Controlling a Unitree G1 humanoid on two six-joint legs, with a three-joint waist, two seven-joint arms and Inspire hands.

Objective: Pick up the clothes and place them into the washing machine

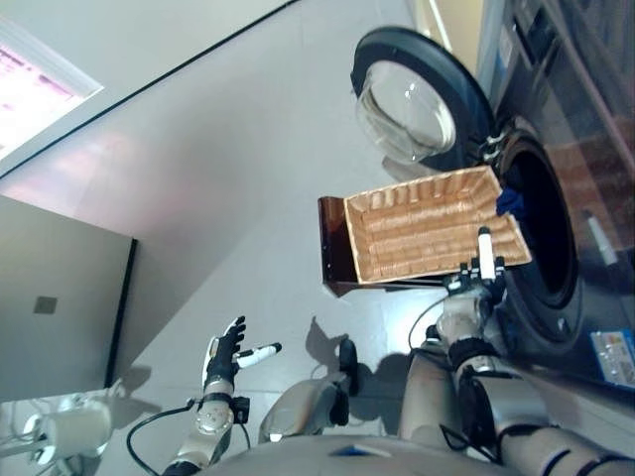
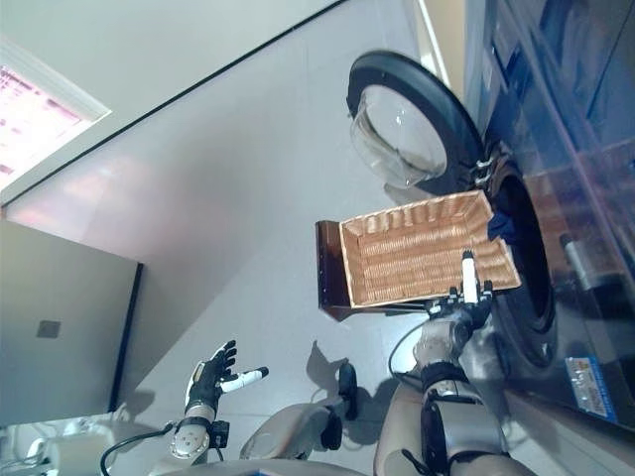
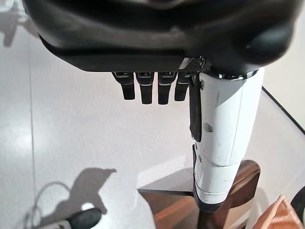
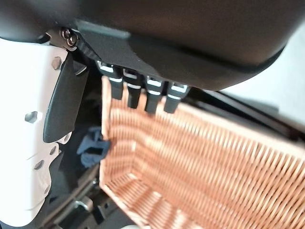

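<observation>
Wicker basket seen empty, standing on a dark stool just in front of the washing machine, door swung wide. Blue clothes already at the drum mouth, just past the basket's far rim. Right hand at the basket's near rim, fingers straight, holding nothing. Left hand well away from the basket, spread and empty. Best next, probably: nudge the cloth deeper, clear of the door seal.
</observation>
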